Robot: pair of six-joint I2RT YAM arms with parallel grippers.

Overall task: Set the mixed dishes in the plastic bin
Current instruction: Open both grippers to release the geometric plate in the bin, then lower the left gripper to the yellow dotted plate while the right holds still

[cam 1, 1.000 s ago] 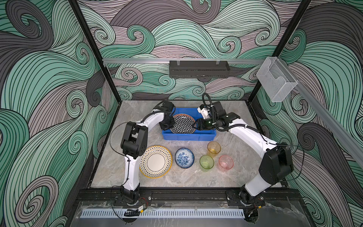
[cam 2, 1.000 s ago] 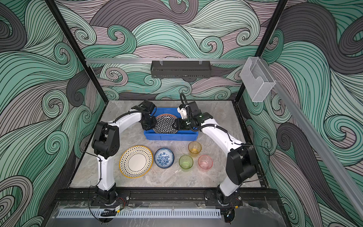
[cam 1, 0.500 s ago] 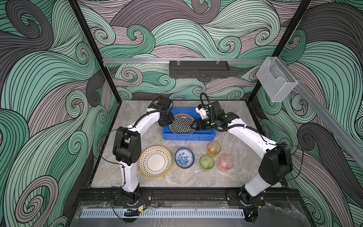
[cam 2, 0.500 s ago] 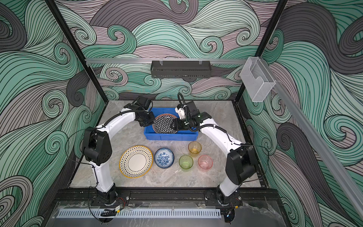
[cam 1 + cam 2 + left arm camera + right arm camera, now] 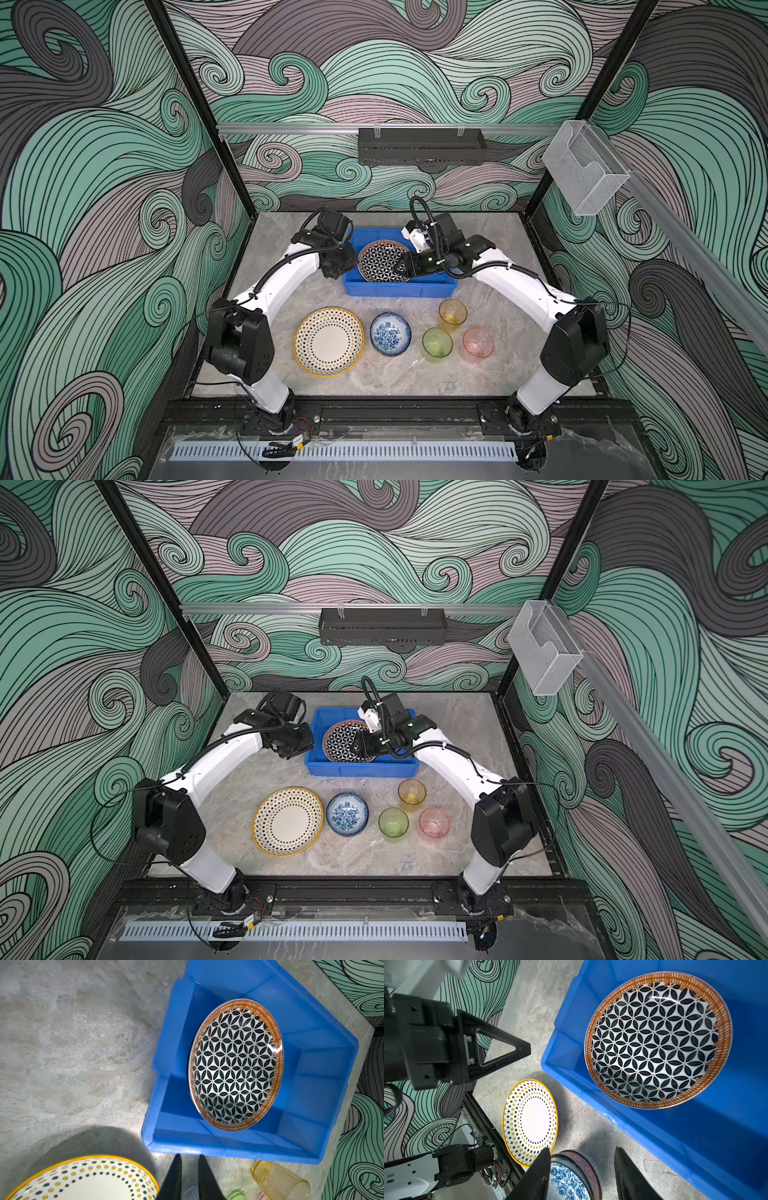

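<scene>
Left gripper point(image 5: 189, 1157) has drawn back since the earlier frames. It is off the star plate point(image 5: 382, 262) and now hangs outside the left end of the blue bin point(image 5: 399, 291). Its fingers stand a narrow gap apart with nothing between them.

Right gripper point(image 5: 582, 1149) hangs by the plate's right side, jaws wide, empty.

Star plate lies face up in the bin, left of centre.

On the table in front of the bin:
- dotted plate point(image 5: 328, 341)
- floral bowl point(image 5: 390, 333)
- orange cup point(image 5: 453, 316)
- green cup point(image 5: 437, 344)
- pink cup point(image 5: 478, 344)

Key relation: the dotted plate lies base-ward of the left gripper, so the left arm is nearer to it. The cups sit nearer the right arm. The plate is round, so no axis to favour.

In the way: the bin's near wall, and the bowl just beside the plate's rim.
</scene>
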